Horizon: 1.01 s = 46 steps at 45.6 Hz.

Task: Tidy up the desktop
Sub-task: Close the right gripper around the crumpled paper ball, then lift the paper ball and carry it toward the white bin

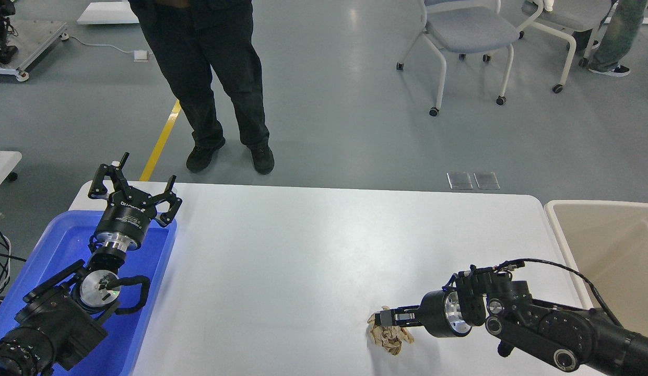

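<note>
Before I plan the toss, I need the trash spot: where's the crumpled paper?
In the head view, the crumpled paper lies on the desktop, near its front right, at the right gripper.

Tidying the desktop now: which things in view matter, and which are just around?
Job:
desktop
crumpled paper, at right end effector
beige bin
blue tray

Just around:
chairs
standing person

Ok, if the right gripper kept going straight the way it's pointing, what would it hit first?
The right gripper points left, low over the desktop; the crumpled paper wad sits right at its fingertips, apparently touching already.
</note>
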{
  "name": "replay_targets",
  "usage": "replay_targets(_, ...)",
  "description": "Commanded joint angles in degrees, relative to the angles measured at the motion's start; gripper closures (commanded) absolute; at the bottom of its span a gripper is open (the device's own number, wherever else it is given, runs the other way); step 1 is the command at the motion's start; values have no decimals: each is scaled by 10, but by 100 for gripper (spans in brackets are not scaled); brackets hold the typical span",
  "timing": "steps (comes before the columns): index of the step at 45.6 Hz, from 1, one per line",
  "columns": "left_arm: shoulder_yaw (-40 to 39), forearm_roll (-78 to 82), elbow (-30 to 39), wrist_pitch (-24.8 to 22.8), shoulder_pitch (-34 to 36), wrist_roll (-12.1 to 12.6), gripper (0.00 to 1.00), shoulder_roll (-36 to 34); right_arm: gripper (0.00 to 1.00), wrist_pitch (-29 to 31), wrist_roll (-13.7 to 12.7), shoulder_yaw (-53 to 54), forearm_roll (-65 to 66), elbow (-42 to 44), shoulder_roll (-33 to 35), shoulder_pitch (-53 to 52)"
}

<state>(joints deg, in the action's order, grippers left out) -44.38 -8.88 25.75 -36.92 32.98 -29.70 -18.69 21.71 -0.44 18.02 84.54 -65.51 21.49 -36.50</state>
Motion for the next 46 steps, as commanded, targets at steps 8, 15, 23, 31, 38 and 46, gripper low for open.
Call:
replay_targets(8, 0, 0, 0, 0, 1, 1, 0, 0, 100, 4, 5, 2, -3, -14, 17, -3)
replay_targets(15, 0, 0, 0, 0, 0, 1, 0, 1, 100, 6, 22, 3, -10, -44, 51, -8)
replay_targets(23, 0, 0, 0, 0, 0, 0, 0, 1, 100, 36, 22, 17, -63, -115, 125, -31)
replay_targets(31, 1, 0, 0, 0, 0, 1, 0, 1, 100, 63, 20, 16, -149, -189, 237, -99)
replay_targets(38, 1, 0, 0, 0, 0, 0, 0, 0, 100, 95, 14, 10, -230, -248, 326, -175)
replay_targets(46, 1, 0, 0, 0, 1, 1, 0, 0, 100, 146, -3, 3, -309, -287, 407, -271)
